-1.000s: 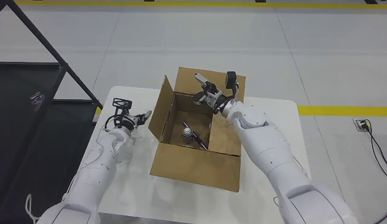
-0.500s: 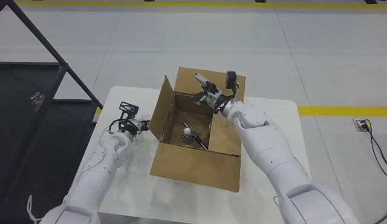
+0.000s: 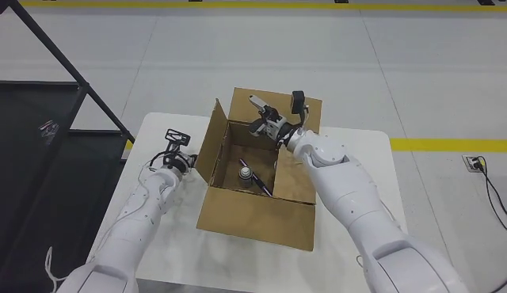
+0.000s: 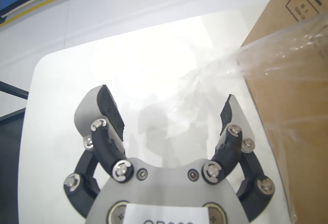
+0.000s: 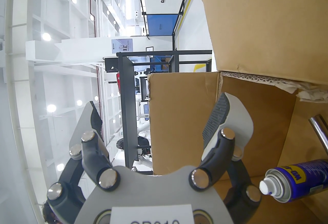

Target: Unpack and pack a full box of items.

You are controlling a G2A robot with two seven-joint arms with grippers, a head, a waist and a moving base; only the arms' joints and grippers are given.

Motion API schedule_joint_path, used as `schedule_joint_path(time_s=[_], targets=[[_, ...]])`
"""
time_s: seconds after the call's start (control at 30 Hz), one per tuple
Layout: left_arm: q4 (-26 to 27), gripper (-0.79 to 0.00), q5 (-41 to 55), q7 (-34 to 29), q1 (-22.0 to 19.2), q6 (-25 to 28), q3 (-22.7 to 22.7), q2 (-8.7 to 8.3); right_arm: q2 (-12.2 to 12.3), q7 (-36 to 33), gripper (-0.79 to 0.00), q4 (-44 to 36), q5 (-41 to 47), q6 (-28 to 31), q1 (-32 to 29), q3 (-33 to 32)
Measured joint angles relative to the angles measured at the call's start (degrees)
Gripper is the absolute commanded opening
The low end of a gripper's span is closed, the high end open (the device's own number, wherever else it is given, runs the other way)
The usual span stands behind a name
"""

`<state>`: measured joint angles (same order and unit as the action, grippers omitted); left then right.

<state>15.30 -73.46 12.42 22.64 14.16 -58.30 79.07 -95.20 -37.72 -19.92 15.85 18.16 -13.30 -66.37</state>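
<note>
The open cardboard box stands mid-table with its flaps spread. Inside lie a spray can and a slim dark tool. My right gripper hovers open over the box's far side with nothing between its fingers. In the right wrist view it faces an upright flap, with the blue spray can and a metal rod beside it. My left gripper is open and empty, low over the table just outside the box's left flap. It points past the box wall.
A sheet of clear plastic film trails off the box's left flap toward the left gripper. The white table has bare surface left of the box and along its right side. A black frame stands off the table's left edge.
My left gripper has moved right, closer to the box's left flap. My right gripper has shifted slightly left over the box's far side. Both have stayed open.
</note>
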Motion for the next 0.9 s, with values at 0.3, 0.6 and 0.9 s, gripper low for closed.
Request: schedule_joint_path(time_s=[0.3, 0.6, 0.9], targets=[[-2.4, 0.000, 1.7, -1.9, -2.2, -6.0, 0.4, 1.95, -1.6, 0.8, 0.000, -1.9, -1.0, -2.2, -0.1, 2.1], [-2.6, 0.000, 2.3, -2.0, -2.3, -6.3, 0.2, 2.11, -2.0, 0.9, 0.000, -2.4, -1.0, -2.4, -0.1, 2.5], [-3.3, 0.000, 3.1, -1.1, -2.8, -7.0, -0.6, 1.90, -2.8, 0.9, 0.000, -3.4, -2.0, -3.2, -0.4, 3.5]])
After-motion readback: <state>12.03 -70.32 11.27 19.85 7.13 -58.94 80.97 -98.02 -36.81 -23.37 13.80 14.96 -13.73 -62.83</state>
